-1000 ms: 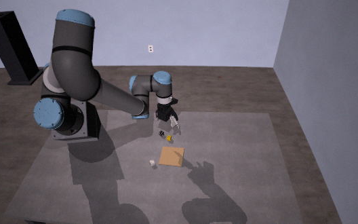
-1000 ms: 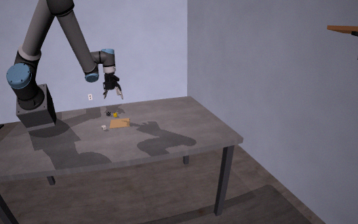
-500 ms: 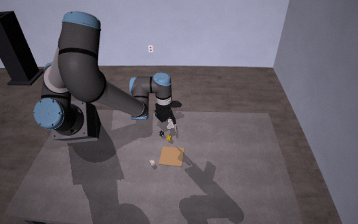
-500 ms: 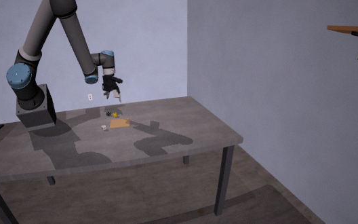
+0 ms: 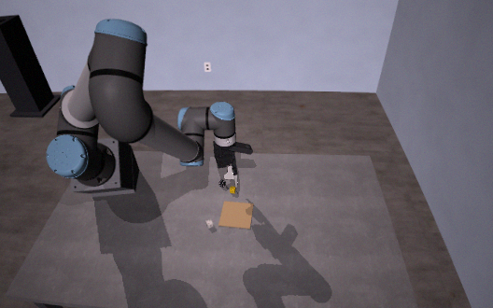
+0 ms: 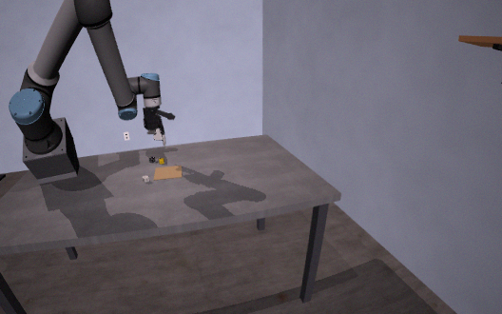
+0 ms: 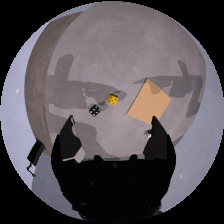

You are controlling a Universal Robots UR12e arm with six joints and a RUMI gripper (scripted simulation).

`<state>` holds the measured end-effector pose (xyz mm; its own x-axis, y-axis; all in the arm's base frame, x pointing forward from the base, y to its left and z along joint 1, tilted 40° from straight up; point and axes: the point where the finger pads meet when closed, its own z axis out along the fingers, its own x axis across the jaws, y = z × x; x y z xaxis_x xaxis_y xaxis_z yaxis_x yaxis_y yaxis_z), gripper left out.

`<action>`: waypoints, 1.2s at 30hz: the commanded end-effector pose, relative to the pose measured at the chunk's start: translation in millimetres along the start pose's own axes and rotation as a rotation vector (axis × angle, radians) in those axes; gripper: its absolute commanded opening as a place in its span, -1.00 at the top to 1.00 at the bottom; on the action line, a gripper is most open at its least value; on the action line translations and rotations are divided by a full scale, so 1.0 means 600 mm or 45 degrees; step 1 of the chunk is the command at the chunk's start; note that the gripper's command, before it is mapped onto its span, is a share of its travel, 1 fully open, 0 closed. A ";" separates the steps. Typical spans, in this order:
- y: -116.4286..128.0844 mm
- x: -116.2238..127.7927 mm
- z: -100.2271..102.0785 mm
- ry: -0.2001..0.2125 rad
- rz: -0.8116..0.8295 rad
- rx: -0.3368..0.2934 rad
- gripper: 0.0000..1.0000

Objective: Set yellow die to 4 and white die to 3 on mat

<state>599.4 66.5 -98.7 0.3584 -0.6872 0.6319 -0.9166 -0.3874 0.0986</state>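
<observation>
The yellow die (image 5: pixel 232 189) sits flat on the grey table just behind the tan mat (image 5: pixel 236 215), off the mat. The black die (image 5: pixel 222 184) lies close to its left, also off the mat. The white die (image 5: pixel 210 224) sits on the table by the mat's left edge. My gripper (image 5: pixel 229 181) hangs open and empty above the yellow and black dice. In the wrist view the yellow die (image 7: pixel 113 100) and the black die (image 7: pixel 94 110) lie ahead of the open fingers, with the mat (image 7: pixel 149 102) to the right. The white die (image 7: pixel 149 133) peeks out beside the right finger.
The arm's base (image 5: pixel 104 168) stands at the table's back left. A wall runs close along the table's right side (image 6: pixel 391 143). The table's front edge (image 6: pixel 163 233) is far from the dice.
</observation>
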 end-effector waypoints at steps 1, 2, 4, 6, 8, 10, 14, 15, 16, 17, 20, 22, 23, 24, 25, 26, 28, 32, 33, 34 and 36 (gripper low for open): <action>0.001 0.000 0.008 0.005 0.208 -0.007 -1.00; 0.002 0.001 0.009 0.005 0.250 -0.007 -1.00; 0.002 0.001 0.011 0.005 0.286 -0.007 -1.00; 0.002 0.001 0.011 0.005 0.289 -0.007 -1.00; 0.003 0.001 0.014 0.005 0.361 -0.007 -1.00; 0.004 0.001 0.017 0.005 0.421 -0.007 -1.00; 0.005 0.001 0.020 0.005 0.508 -0.007 -1.00; 0.006 0.001 0.021 0.005 0.523 -0.007 -1.00; 0.006 0.001 0.022 0.006 0.536 -0.007 -1.00; 0.006 0.001 0.022 0.006 0.546 -0.007 -1.00; 0.006 0.001 0.023 0.006 0.563 -0.007 -1.00; 0.006 0.001 0.023 0.006 0.563 -0.007 -1.00; 0.007 0.001 0.023 0.006 0.566 -0.007 -1.00; 0.007 0.001 0.023 0.006 0.567 -0.007 -1.00; 0.007 0.001 0.023 0.006 0.568 -0.007 -1.00; 0.007 0.001 0.023 0.006 0.568 -0.007 -1.00; 0.007 0.001 0.023 0.006 0.568 -0.007 0.51; 0.007 0.001 0.023 0.006 0.568 -0.007 0.51; 0.007 0.001 0.023 0.006 0.568 -0.007 0.51; 0.007 0.001 0.023 0.006 0.568 -0.007 0.51; 0.007 0.001 0.023 0.006 0.568 -0.007 0.51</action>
<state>598.2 55.7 -108.8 -0.0718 -0.7835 0.6172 -0.9825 -0.0511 -0.1791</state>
